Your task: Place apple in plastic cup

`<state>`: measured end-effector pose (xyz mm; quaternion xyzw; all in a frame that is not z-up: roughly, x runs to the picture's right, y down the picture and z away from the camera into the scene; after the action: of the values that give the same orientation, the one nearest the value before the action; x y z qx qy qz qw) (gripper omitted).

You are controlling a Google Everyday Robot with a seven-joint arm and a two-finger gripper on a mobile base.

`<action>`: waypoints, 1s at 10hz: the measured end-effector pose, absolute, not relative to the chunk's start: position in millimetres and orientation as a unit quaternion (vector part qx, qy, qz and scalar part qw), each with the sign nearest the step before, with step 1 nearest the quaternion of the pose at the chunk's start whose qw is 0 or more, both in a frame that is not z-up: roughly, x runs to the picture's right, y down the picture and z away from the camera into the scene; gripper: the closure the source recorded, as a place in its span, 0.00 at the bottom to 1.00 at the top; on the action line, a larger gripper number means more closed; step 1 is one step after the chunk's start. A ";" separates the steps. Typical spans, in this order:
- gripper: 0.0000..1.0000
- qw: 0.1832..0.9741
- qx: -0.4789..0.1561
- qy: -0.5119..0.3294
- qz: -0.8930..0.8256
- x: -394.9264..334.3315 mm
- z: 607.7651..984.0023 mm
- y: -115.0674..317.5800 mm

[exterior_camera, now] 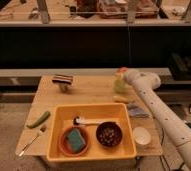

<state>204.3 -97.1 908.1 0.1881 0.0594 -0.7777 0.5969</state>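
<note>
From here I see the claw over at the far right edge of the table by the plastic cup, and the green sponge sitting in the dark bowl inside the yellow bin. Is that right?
Not quite. The camera view shows the green sponge in the orange bowl, not the dark bowl, which holds small brownish pieces. Both bowls sit inside the yellow bin. The claw is at the far right edge by the plastic cup.

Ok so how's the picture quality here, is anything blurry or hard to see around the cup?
Camera view: soft all over, in warm, dim light. The arm hides the gripper, which sits at the far right of the table over the plastic cup, with the apple showing only as an orange smear at its top. The yellow bin reads clearly; the background beyond the table is dark.
</note>
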 end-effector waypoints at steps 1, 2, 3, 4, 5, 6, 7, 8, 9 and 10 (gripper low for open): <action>0.51 0.598 0.193 0.050 -0.777 203.1 914.2 -90.2; 0.51 0.597 0.196 0.046 -0.777 200.7 916.1 -86.7; 0.51 0.596 0.199 0.042 -0.777 197.4 917.4 -83.9; 0.51 0.594 0.203 0.043 -0.777 194.9 916.4 -82.0; 0.51 0.589 0.209 0.045 -0.779 192.8 910.9 -83.8; 0.51 0.583 0.213 0.048 -0.782 192.7 902.4 -88.8; 0.51 0.578 0.217 0.050 -0.785 192.6 893.1 -94.7; 0.51 0.571 0.220 0.050 -0.789 190.1 884.4 -101.3; 0.51 0.566 0.224 0.048 -0.792 185.3 881.8 -103.6; 0.51 0.562 0.226 0.045 -0.794 180.5 882.1 -105.0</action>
<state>180.5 -105.0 882.1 0.2261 0.0450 -0.7943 0.5622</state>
